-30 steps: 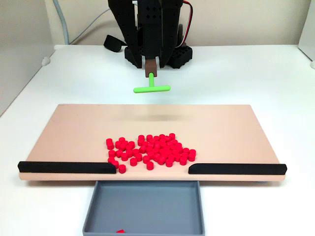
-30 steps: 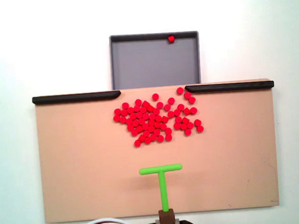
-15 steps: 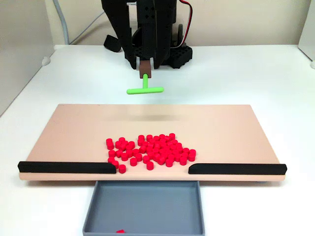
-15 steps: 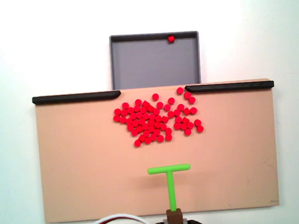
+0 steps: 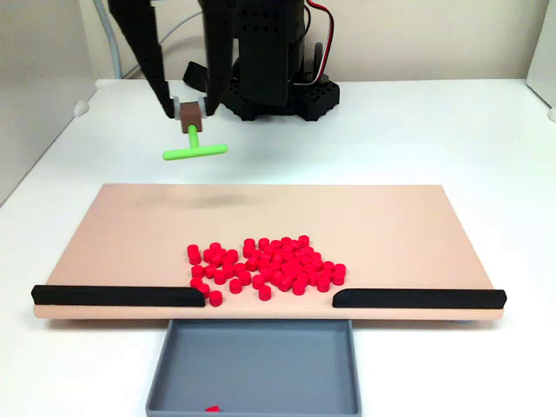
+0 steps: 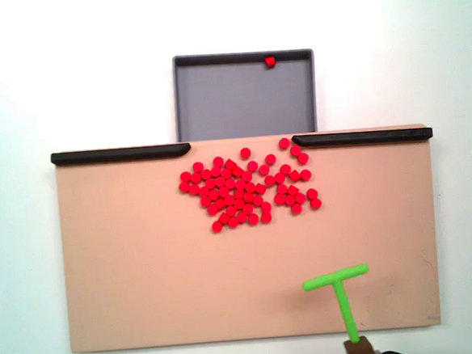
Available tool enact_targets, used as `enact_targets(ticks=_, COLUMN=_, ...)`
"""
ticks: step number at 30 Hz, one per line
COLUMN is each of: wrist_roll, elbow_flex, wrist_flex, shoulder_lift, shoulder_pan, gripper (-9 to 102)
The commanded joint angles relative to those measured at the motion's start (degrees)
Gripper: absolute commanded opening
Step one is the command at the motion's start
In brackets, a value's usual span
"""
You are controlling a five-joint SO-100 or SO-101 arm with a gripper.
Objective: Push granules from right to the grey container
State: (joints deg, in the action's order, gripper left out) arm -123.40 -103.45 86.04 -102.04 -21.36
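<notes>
You are dealing with loose granules (image 6: 245, 190): likely light, hard and prone to rolling, so sweep them with the bar rather than gripping them. They are showing as small bright red cylinders, heaped mid-board by the gap between the black strips (image 6: 121, 153), the grey container (image 6: 245, 99) at 12 o'clock. Your gripper (image 5: 190, 115) is carrying the green T-shaped stick (image 6: 340, 293) at 5 o'clock; the jaws are shut on it.

No text, label, brand or number can be read anywhere.
</notes>
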Motion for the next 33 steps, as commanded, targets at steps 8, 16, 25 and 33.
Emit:
enact_targets(ticks=8, wrist_roll=-35.77, elbow_flex=3.52, wrist_flex=-0.18, shoulder_lift=3.52, shoulder_pan=-8.09, gripper=0)
enact_targets(ticks=16, wrist_roll=-58.18, elbow_flex=10.11, wrist_flex=-0.18, shoulder_lift=10.11, shoulder_pan=-9.23, gripper=0)
enact_targets(ticks=25, wrist_roll=-66.62, elbow_flex=19.34, wrist_flex=-0.26, shoulder_lift=19.25, shoulder_pan=-10.63, gripper=0)
enact_targets(ticks=33, wrist_roll=-67.06, elbow_flex=26.02, wrist_flex=-0.35, shoulder_lift=25.75, shoulder_pan=-9.32, gripper=0)
